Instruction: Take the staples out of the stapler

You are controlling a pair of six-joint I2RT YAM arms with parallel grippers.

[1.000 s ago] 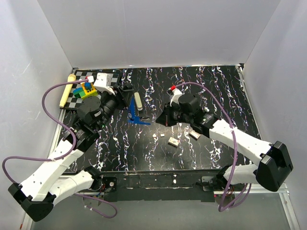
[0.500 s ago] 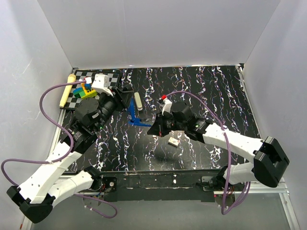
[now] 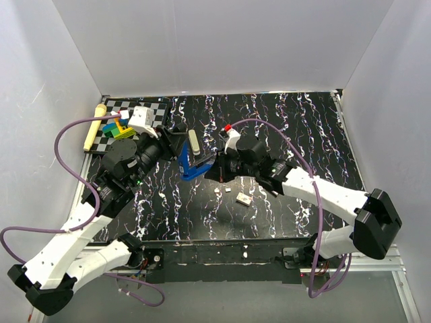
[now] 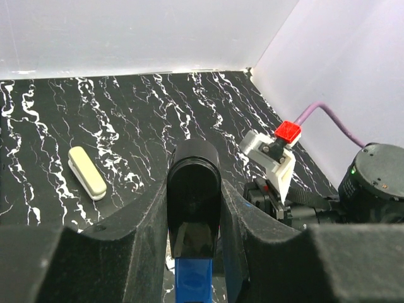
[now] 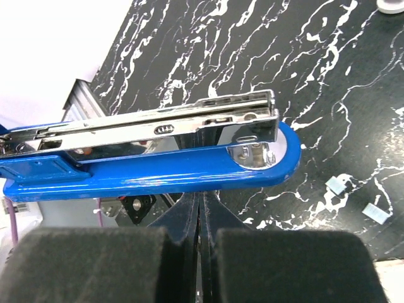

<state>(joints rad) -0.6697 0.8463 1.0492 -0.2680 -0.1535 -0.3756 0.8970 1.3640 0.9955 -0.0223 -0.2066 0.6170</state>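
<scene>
Stapler (image 5: 158,172): left part cut off by picture edge in right wrist view; lower blue part cut off by bottom edge in left wrist view.
Right fingers (image 5: 95,265): blurred in foreground; tips hidden behind stapler's blue base, hold on it not determinable.
Left fingers (image 4: 57,265): blurred, cut off by bottom edge.
Small pale pieces (image 3: 243,198) on bench (image 3: 303,121): too small to be identified.
White object (image 5: 392,5): cut off at top right corner, kind not determinable.
</scene>
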